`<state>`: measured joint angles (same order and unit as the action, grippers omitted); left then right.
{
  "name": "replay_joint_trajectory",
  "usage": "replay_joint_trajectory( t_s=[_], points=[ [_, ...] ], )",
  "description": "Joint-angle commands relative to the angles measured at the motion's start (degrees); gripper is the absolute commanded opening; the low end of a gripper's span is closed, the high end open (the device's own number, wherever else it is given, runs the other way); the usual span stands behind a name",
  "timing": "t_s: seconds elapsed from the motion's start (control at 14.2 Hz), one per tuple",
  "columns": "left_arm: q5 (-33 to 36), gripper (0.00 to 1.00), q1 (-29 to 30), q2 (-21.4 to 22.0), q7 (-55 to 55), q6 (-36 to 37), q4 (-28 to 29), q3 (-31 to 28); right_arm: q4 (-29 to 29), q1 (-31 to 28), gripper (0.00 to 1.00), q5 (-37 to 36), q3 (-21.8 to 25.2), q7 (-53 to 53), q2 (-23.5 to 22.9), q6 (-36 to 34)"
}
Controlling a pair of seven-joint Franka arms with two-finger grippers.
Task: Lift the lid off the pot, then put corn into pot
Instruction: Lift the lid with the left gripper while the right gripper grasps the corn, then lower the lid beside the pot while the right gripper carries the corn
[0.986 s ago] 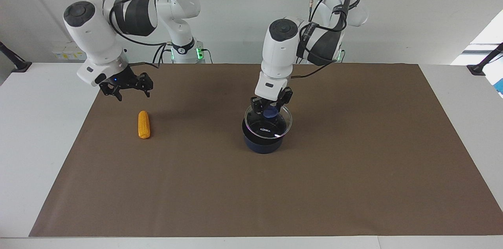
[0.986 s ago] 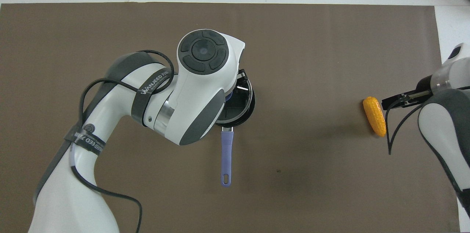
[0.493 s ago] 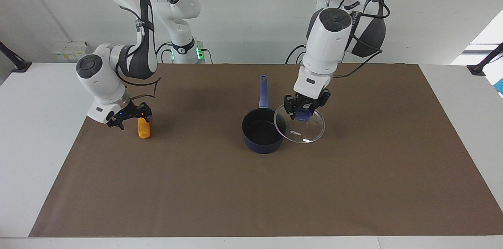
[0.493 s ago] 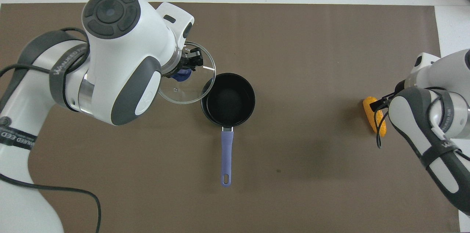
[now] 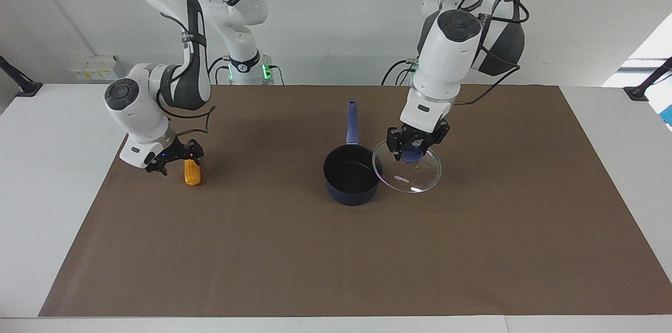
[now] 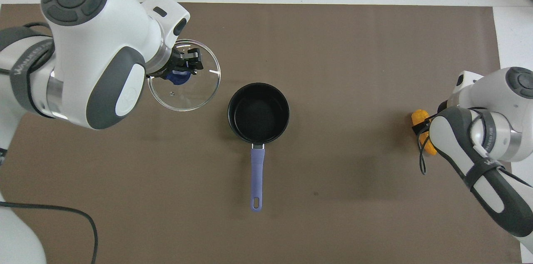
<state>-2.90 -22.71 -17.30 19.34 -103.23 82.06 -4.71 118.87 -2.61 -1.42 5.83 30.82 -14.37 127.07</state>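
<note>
The pot [image 5: 350, 181] stands open mid-mat, its handle [image 5: 352, 123] pointing toward the robots; it also shows in the overhead view [image 6: 258, 113]. My left gripper [image 5: 413, 150] is shut on the blue knob of the lid [image 5: 417, 179] and holds it slightly tilted, well above the mat beside the pot, toward the left arm's end. In the overhead view the lid [image 6: 195, 89] is apart from the pot. The corn [image 5: 192, 174] lies on the mat toward the right arm's end. My right gripper [image 5: 178, 160] is down at the corn's middle. In the overhead view the right arm covers the middle of the corn [image 6: 419, 115].
A brown mat [image 5: 336, 259] covers the white table [image 5: 52, 165]. Nothing else lies on the mat. Both arms hang over it, one on each side of the pot.
My left gripper lifted the lid off the pot and carried it toward the left arm's end. My right gripper came down from above the mat onto the corn's middle.
</note>
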Motion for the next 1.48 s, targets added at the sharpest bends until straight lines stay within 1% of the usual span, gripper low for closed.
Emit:
replay_joint_trajectory(
  t_s=[0.0, 0.07, 0.21, 0.28, 0.35, 0.42, 0.49, 0.63, 0.85, 0.99, 1.13, 1.2, 1.41],
  points=[
    [-0.70, 0.00, 3.89, 2.01, -7.19, 2.32, 1.17, 0.41, 3.03, -0.46, 1.00, 0.10, -0.38, 2.05, 0.48, 4.32],
    [-0.70, 0.00, 5.38, 2.18, -9.30, 2.85, 1.52, 0.49, 3.03, -0.46, 0.95, 0.10, -0.38, 2.05, 0.39, 4.76],
    [-0.70, 0.00, 8.11, 3.67, -14.74, 3.12, 3.36, 0.41, 3.03, -0.64, 0.92, 0.10, -0.38, 1.61, 0.30, 5.47],
    [-0.70, 0.00, 9.25, 4.72, -16.16, 3.38, 4.85, 0.49, 3.12, -0.64, 0.84, 0.10, -0.38, 1.52, 0.30, 5.91],
    [-0.70, 0.00, 9.70, 6.21, -17.04, 3.82, 6.52, 0.49, 3.12, -0.64, 0.62, 0.10, -0.38, 1.61, 0.30, 5.91],
    [-0.70, 0.00, 10.05, 7.62, -17.40, 4.17, 8.27, 0.41, 3.12, -0.64, 0.32, 0.10, -0.38, 1.52, 0.30, 5.82],
    [-0.70, 0.00, 10.14, 9.46, -17.40, 4.17, 10.29, 0.32, 3.12, -0.73, 0.16, 0.19, -0.38, 1.52, 0.30, 5.91],
    [-0.44, 0.00, 10.41, 13.67, -17.40, 3.30, 15.73, 0.23, 3.03, -1.25, 0.00, 0.89, -0.38, 0.30, 0.22, 5.91],
    [-0.35, 0.00, 12.77, 16.94, -17.49, 2.95, 21.19, 0.23, 1.98, -1.08, 0.00, 1.16, -0.38, -2.08, 0.56, 5.04],
    [-0.35, 0.00, 13.31, 18.52, -17.49, 2.77, 23.84, 0.23, -0.12, -0.20, 0.00, 1.24, -0.91, -6.10, 2.31, 2.33],
    [-0.35, 0.00, 13.57, 20.02, -18.02, 0.93, 26.47, 0.23, -4.15, 1.81, 0.00, 1.24, -1.61, -11.64, 4.16, -4.16],
    [-0.17, 0.00, 14.70, 20.46, -18.19, 0.14, 27.62, 0.23, -6.61, 3.04, 0.00, 1.24, -1.61, -14.88, 4.87, -7.50],
    [-0.17, 0.00, 18.13, 19.76, -23.71, -1.79, 29.20, 0.23, -15.66, 6.64, 0.00, 1.16, -1.70, -22.45, 5.31, -19.10]
  ],
)
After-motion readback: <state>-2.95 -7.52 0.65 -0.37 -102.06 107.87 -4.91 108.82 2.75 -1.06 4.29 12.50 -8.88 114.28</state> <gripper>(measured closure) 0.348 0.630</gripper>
